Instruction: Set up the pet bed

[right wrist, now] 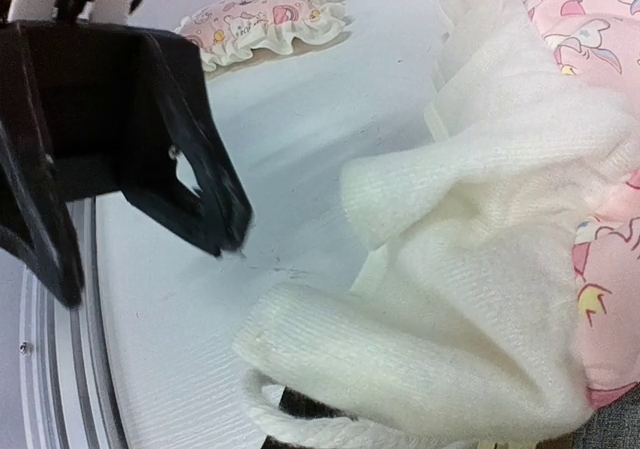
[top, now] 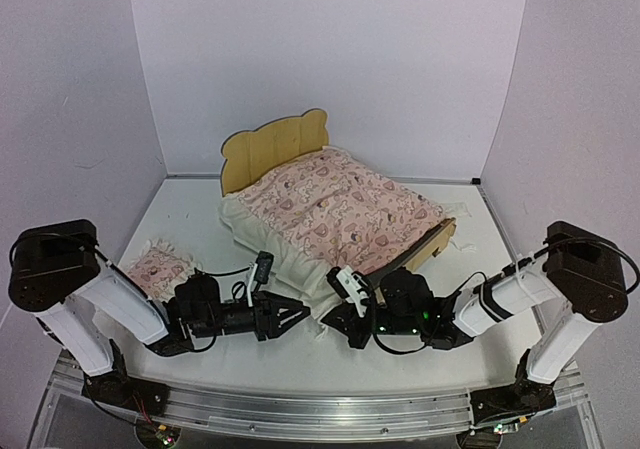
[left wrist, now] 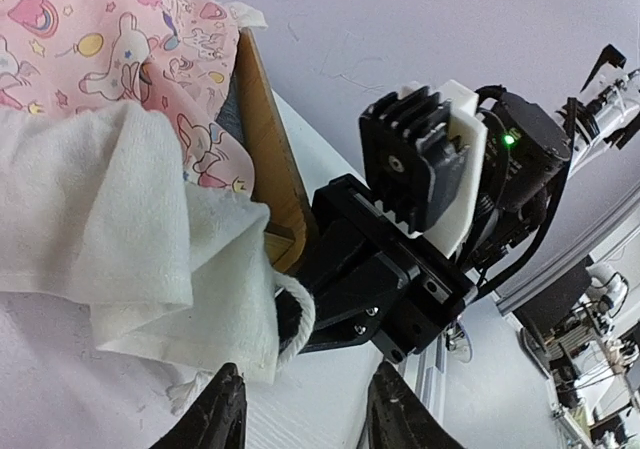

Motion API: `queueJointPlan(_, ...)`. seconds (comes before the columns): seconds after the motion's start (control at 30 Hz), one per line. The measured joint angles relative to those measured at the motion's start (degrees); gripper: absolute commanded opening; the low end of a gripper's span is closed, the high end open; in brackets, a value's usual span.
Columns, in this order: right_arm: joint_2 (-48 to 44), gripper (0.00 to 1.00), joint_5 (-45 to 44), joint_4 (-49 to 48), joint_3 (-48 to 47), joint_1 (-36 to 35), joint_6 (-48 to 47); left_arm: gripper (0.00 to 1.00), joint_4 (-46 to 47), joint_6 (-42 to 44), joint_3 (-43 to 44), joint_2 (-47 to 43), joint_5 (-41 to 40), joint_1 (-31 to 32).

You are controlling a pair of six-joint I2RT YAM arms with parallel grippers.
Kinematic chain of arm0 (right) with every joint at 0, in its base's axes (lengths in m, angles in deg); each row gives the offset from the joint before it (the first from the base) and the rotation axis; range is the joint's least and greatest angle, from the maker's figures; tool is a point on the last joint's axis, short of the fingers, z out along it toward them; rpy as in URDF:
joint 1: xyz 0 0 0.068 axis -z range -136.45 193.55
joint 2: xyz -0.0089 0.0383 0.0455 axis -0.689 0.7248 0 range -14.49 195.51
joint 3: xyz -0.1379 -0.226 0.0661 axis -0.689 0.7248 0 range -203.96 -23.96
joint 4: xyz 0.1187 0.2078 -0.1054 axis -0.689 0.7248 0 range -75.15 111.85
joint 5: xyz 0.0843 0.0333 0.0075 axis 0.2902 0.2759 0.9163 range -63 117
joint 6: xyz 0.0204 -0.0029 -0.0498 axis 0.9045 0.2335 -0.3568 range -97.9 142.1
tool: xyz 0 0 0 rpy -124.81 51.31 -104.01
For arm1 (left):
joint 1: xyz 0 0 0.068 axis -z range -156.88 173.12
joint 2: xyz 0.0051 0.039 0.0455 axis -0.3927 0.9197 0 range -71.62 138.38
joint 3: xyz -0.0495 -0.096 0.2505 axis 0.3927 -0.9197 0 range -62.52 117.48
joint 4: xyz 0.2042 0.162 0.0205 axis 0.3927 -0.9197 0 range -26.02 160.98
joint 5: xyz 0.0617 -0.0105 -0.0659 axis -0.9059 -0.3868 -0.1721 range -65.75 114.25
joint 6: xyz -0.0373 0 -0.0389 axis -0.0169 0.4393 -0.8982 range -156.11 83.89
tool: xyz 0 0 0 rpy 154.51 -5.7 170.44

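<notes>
Carefully, with the pet bed (top: 275, 149) on the bench (top: 190, 209) under its blanket (top: 340, 204), I'd pinch the foot-corner ruffle (left wrist: 150, 259) with my spread left gripper (top: 300, 319); the right gripper (top: 335, 321) is clamped.

The pet bed (top: 275, 151) stands mid-worktop (top: 190, 214), headboard toward the back left and footboard toward the right. The blanket (top: 340, 204) lies on the bed, its edge hanging over the near side down to the worktop. The pillow (top: 158, 266) lies on the worktop left of the bed, apart from it. In front of the bed's near corner, the left gripper (top: 297, 316) and right gripper (top: 335, 321) face each other, the blanket's corner between them.
</notes>
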Motion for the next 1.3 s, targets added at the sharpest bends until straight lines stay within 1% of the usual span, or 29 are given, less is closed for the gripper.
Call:
queueJointPlan(0.1,0.0,0.01,0.0,-0.2,0.3,0.2,0.0,0.23,-1.9,4.1,-1.7,-3.6,-0.4,-0.7)
queueJointPlan(0.13,0.0,0.01,0.0,-0.3,0.4,0.2,0.0,0.16,-2.5,5.3,-1.6,-3.5,-0.2,-1.3)
queueJointPlan(0.2,0.0,0.01,0.0,-0.3,0.5,0.2,0.0,0.06,-3.0,6.8,-1.4,-2.2,0.8,-2.2)
queueJointPlan(0.23,0.0,0.01,0.0,-0.4,0.5,0.2,-0.1,0.04,-3.3,8.1,-1.0,-0.9,1.7,-2.7)
queueJointPlan(0.33,0.0,0.01,0.0,-0.3,0.5,0.2,-0.2,0.00,-4.4,11.2,1.7,5.2,3.3,-3.3)
queueJointPlan(0.57,0.0,0.01,0.0,-0.1,0.5,0.2,-0.4,0.02,-3.3,16.2,5.6,14.0,6.9,-3.3)
queueJointPlan(0.7,0.0,0.01,0.0,0.0,0.5,0.2,-0.8,0.02,-1.1,17.4,7.1,15.9,7.6,-3.3)
queueJointPlan(0.83,0.0,0.00,0.0,0.4,0.5,0.2,-1.7,0.05,0.1,18.9,8.6,16.7,9.2,-3.5)
queueJointPlan(1.0,-0.2,0.00,0.0,1.5,0.5,0.2,-3.5,0.10,1.3,20.6,9.3,16.8,13.0,-5.2)
queueJointPlan(1.1,-0.3,0.00,0.0,2.0,0.4,0.2,-4.7,0.15,1.8,21.5,9.6,16.9,16.7,-6.6)
queueJointPlan(1.2,-0.4,0.00,0.3,2.5,0.4,0.2,-5.6,0.22,1.7,21.7,10.5,17.6,19.5,-7.5)
queueJointPlan(1.3,-0.5,0.00,0.5,3.3,0.4,0.2,-6.2,0.27,1.7,21.6,11.0,18.5,21.6,-8.1)
